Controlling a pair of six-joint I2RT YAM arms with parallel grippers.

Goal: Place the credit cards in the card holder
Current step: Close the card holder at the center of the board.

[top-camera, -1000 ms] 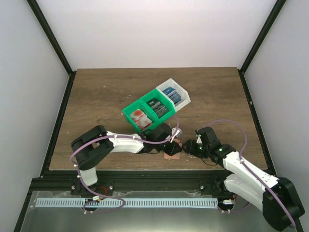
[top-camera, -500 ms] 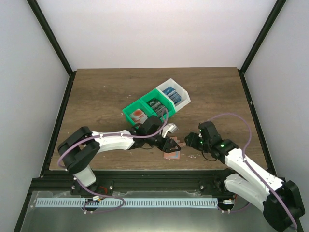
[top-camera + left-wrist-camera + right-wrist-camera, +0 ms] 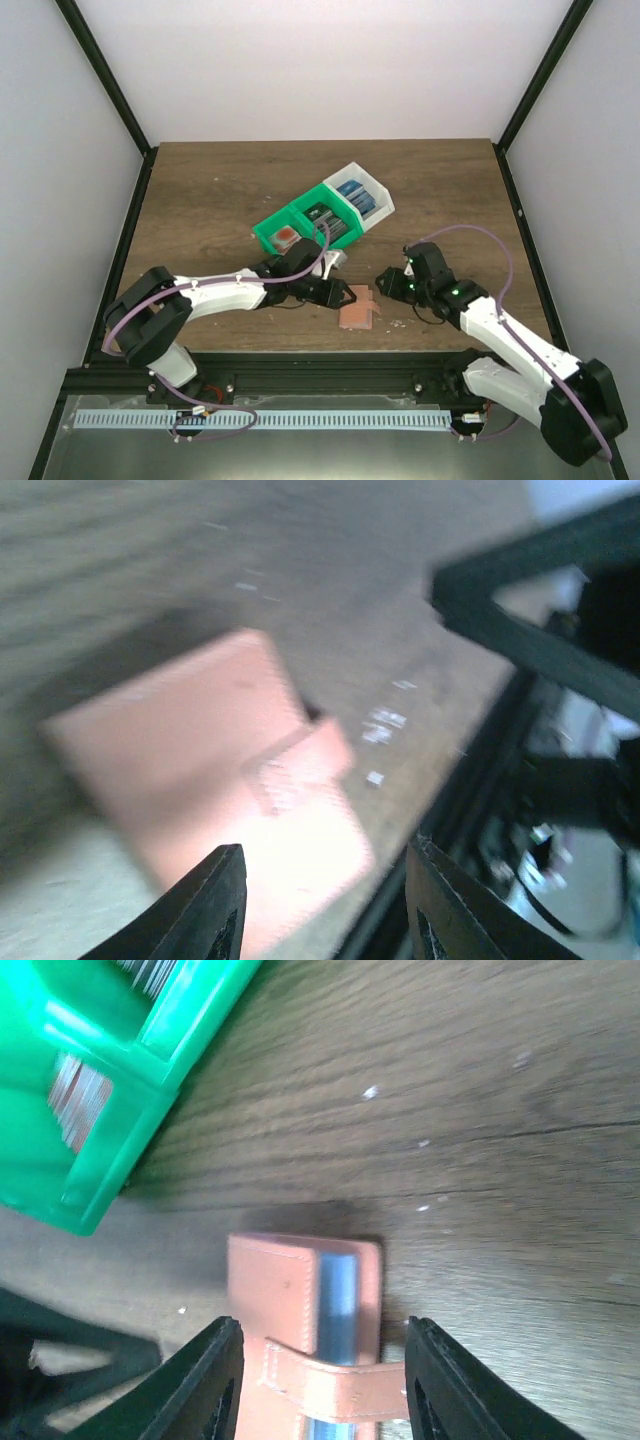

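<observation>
Top external view puts the holder (image 3: 357, 313) flat on the worktop (image 3: 220, 190) near its front edge, between the 2 arms. The left gripper (image 3: 343, 296) is just beside its left corner and the right gripper (image 3: 385, 281) just beside its upper right. Lying there it is within reach of both, so I judge 1 arm could steady it while the other feeds it. The cards (image 3: 328, 222) stand sorted in the green bin (image 3: 262, 232) and the white bin (image 3: 385, 208) behind the left arm, near enough for a short carry.

Left wrist view is blurred, yet it shows that arm's jaws apart with nothing between them and the holder lying just beyond.

Right wrist view is sharp. Its jaws stand wide and empty above the holder, clear of both edges. It alone shows a blue strip (image 3: 336, 1305) inside the fold, probably the edge of 1 card, and the strap (image 3: 330, 1388) lying across the holder's mouth. That strap may block another card.

Only the top view shows both bins' contents and how both arms flank the holder.
</observation>
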